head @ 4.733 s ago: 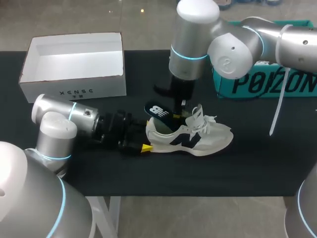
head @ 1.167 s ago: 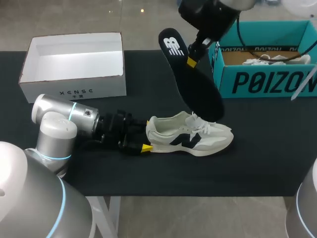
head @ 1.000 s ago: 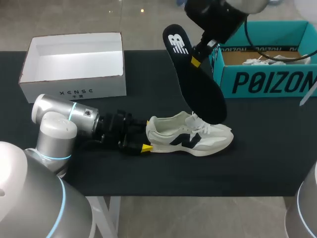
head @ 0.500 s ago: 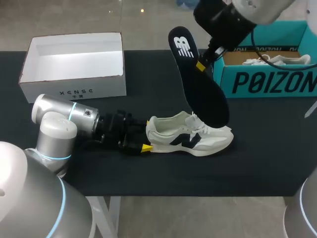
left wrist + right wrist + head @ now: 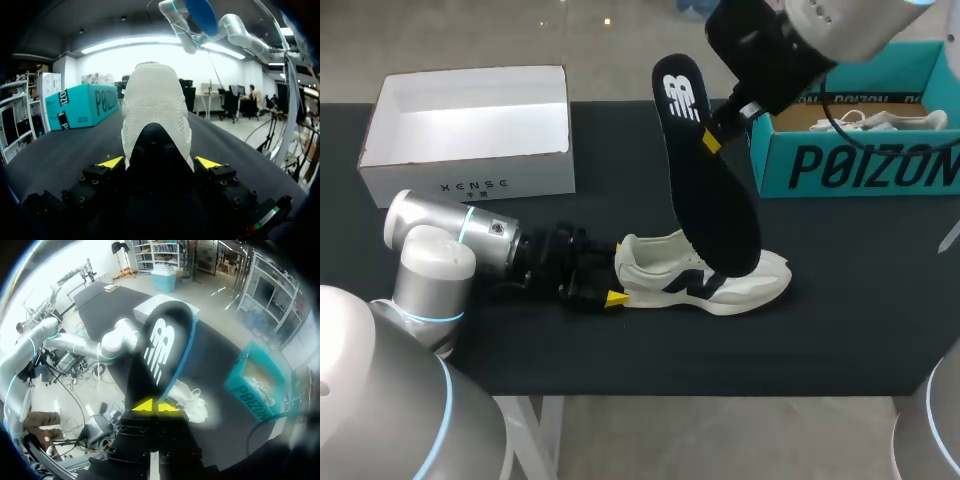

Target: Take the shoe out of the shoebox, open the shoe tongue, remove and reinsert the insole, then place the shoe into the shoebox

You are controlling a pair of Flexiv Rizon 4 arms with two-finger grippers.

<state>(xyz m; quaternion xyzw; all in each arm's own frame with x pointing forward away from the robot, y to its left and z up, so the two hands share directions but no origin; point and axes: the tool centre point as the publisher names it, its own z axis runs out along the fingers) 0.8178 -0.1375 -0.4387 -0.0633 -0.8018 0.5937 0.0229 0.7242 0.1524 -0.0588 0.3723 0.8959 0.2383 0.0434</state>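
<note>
The shoe (image 5: 655, 275) partly behind insole (image 5: 712, 190); teal box (image 5: 860, 165) past edge.

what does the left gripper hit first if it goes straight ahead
The shoe: its heel already sits between the left gripper fingers, which look closed on it, so going on would push it.

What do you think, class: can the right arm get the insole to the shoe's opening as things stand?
Probably yes. The right gripper holds the insole in the air high above the shoe, with nothing between them, and the left gripper grips the heel, steadying it.
</note>
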